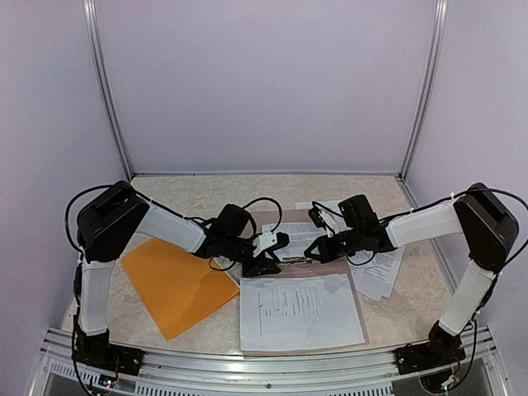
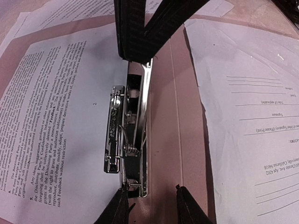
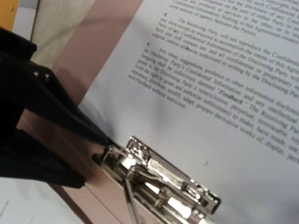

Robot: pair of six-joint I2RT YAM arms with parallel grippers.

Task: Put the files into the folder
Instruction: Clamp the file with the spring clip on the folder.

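A brown folder [image 1: 266, 221] lay flat on the table [image 1: 206, 194], beneath both grippers and reaching from them toward the near edge. Its metal clip [image 1: 294, 261] sat between the left gripper [image 1: 278, 256] and the right gripper [image 1: 313, 252], with one end at each. Seen from the left wrist, the clip ran straight ahead of the fingertips, with a strip of bare folder just to its right. The table was pale and mottled like stone, and it stretched beyond the grippers to plain lilac walls [image 1: 264, 82]. Two metal posts [image 1: 109, 91] stood at the far corners. A ribbed metal rail [image 1: 247, 367] ran along the near edge, nearer than the grippers.
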